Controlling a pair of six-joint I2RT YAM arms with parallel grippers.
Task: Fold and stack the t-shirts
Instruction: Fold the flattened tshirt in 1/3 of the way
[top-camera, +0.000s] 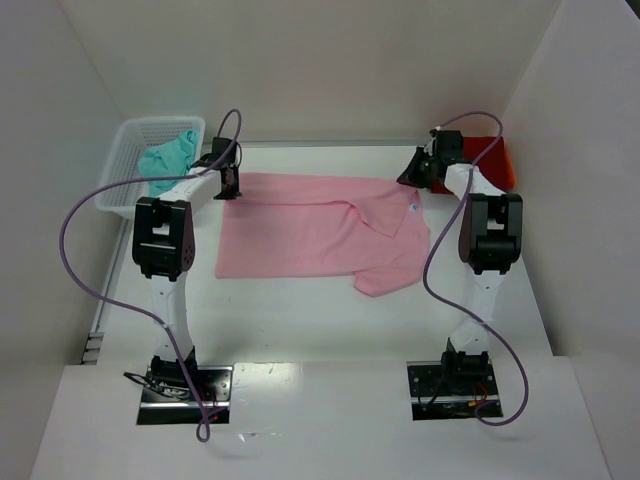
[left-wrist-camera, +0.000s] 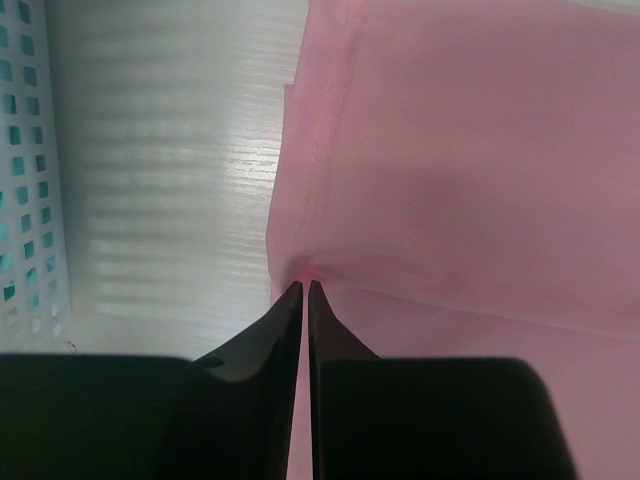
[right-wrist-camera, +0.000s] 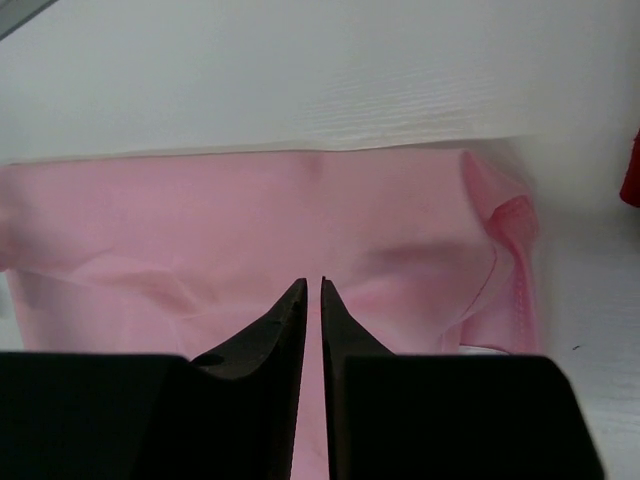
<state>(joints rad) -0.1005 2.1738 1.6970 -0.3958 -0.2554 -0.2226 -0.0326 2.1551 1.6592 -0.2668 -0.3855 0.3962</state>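
Observation:
A light pink t-shirt (top-camera: 320, 225) lies spread flat in the middle of the table, one sleeve folded over at its right. My left gripper (top-camera: 228, 184) is at its far left corner; in the left wrist view the gripper (left-wrist-camera: 304, 286) is shut on the puckered edge of the pink cloth (left-wrist-camera: 470, 180). My right gripper (top-camera: 414, 174) is at the far right corner; in the right wrist view it (right-wrist-camera: 311, 284) is shut over a flat part of the pink t-shirt (right-wrist-camera: 230, 220). A teal t-shirt (top-camera: 166, 156) lies in the basket. A red bin stands at the far right, partly hidden by the right arm.
A white mesh basket (top-camera: 127, 170) stands at the far left, close to the left gripper; its wall shows in the left wrist view (left-wrist-camera: 25, 200). White walls enclose the table at the back and both sides. The red bin's edge (right-wrist-camera: 631, 170) shows at the right of the right wrist view.

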